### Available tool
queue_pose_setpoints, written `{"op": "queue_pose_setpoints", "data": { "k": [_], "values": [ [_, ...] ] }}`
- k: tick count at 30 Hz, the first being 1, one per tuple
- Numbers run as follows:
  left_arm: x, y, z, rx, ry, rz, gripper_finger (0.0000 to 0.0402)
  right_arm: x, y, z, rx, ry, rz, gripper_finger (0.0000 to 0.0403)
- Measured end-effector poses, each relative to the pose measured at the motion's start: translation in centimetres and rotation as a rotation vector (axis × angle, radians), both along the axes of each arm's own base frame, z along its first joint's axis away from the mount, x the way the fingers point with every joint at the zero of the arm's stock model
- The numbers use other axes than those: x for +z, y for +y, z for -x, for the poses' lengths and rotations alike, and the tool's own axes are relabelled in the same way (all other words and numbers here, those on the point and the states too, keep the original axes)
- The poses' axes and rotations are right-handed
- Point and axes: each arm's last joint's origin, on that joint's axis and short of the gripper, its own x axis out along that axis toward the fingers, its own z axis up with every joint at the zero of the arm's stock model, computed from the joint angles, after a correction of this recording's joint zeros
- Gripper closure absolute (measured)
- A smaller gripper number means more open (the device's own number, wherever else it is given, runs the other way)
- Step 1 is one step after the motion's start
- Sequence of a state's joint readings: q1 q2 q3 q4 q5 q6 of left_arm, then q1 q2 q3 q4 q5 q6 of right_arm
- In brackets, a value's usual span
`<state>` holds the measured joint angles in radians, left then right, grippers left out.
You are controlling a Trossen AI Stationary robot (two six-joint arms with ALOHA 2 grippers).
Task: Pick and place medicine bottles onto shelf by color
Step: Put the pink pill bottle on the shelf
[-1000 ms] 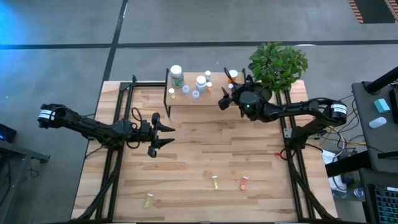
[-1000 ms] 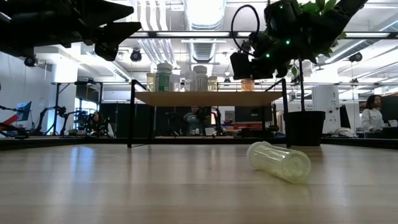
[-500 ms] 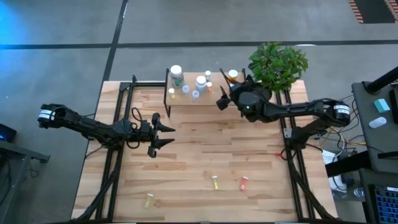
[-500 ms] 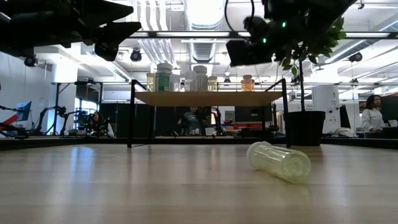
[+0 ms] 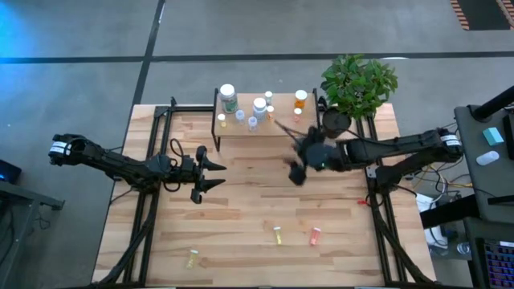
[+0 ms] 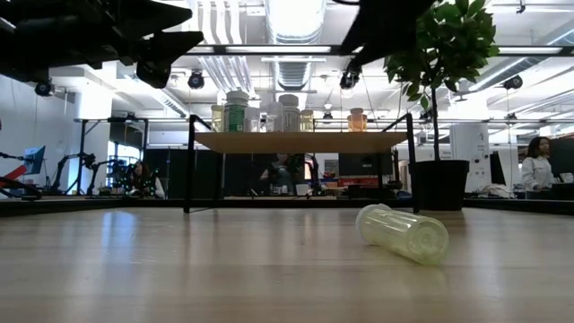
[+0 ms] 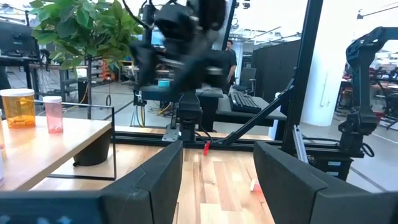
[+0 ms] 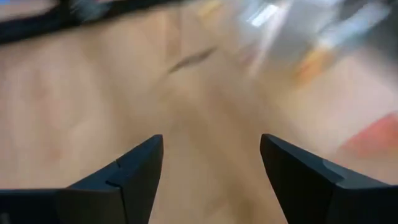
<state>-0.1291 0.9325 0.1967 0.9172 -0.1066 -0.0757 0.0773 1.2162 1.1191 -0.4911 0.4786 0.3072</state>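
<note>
The shelf (image 5: 255, 128) stands at the table's far edge and carries several medicine bottles on their bases. Among them are a green one (image 5: 229, 98) at its left end and an orange one (image 5: 300, 99) at its right end. Three more bottles lie on the table near its front edge: a yellow one (image 5: 277, 235), an orange-red one (image 5: 315, 236) and a yellow one (image 5: 192, 258). My right gripper (image 5: 295, 159) hangs open and empty above the table, just in front of the shelf's right end. My left gripper (image 5: 214, 175) stays open and empty at the table's left middle.
A potted plant (image 5: 358, 82) stands at the far right corner beside the shelf. Black frame rails run along the table's left (image 5: 147, 217) and right (image 5: 377, 217) sides. Bare wood lies between the shelf and the three lying bottles.
My right gripper has drawn back from the orange bottle at the shelf's right end. It has risen, swung toward the table's near edge and middle, and tipped its fingers downward. The orange bottle stays upright on the shelf.
</note>
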Motion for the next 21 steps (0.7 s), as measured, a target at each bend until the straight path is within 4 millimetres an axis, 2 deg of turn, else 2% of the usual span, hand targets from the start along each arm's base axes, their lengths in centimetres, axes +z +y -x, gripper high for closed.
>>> {"op": "queue_pose_setpoints", "data": {
  "k": [3, 6, 14, 21],
  "values": [
    [0.0, 0.0, 0.0, -0.001, 0.000, 0.002, 0.0219, -0.1, 2.3, 0.4, 0.056, 0.102, -0.205, 0.0147],
    [0.0, 0.0, 0.0, -0.005, 0.000, 0.021, 0.0219, -1.0, 4.4, 1.1, 0.023, 0.222, -0.343, 0.0147],
    [0.0, 0.0, 0.0, -0.005, 0.000, 0.023, 0.0219, -4.2, 9.2, 1.9, -0.155, 0.358, -0.656, 0.0140],
    [0.0, 0.0, 0.0, -0.007, 0.001, 0.027, 0.0219, -8.2, 12.3, 2.3, -0.383, 0.530, -0.873, 0.0129]
  ]
}}
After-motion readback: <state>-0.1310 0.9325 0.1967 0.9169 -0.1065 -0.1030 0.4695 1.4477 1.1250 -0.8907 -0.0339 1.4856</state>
